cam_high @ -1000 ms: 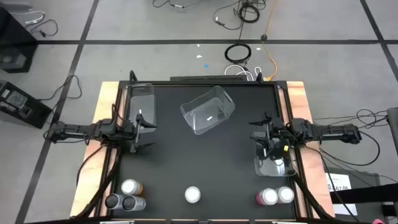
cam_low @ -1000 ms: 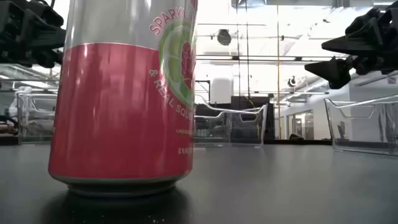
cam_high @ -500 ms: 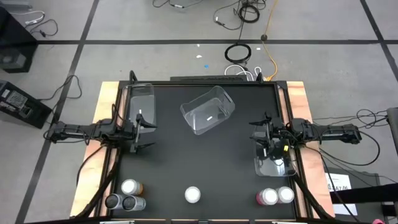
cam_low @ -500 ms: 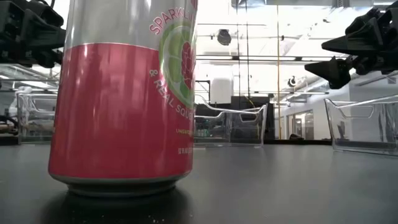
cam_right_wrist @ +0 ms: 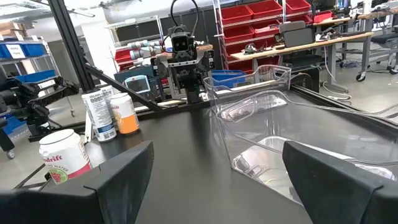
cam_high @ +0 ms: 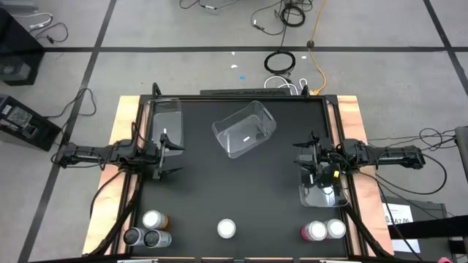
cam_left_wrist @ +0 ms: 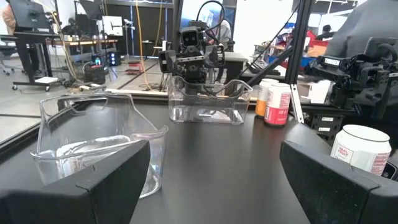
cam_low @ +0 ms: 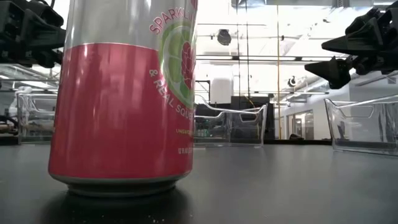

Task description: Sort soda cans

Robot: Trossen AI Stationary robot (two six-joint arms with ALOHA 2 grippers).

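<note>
Six soda cans stand upright along the table's near edge. At the near left are an orange one [cam_high: 153, 219] and two silver ones [cam_high: 133, 236] [cam_high: 156, 238]. A red-pink can [cam_high: 227, 229] is in the middle, filling the low view [cam_low: 124, 93]. At the near right are another red-pink can [cam_high: 315, 231] and an orange can [cam_high: 336, 228]. My left gripper [cam_high: 171, 151] hovers open at the table's left side and my right gripper [cam_high: 303, 162] open at its right side, both far from the cans.
Three clear plastic bins stand on the black table: one at the far left [cam_high: 165, 117], one turned askew at the far middle [cam_high: 244, 128], and one below my right gripper [cam_high: 322, 194]. Bare tabletop lies between the arms. Cables lie on the floor beyond the table.
</note>
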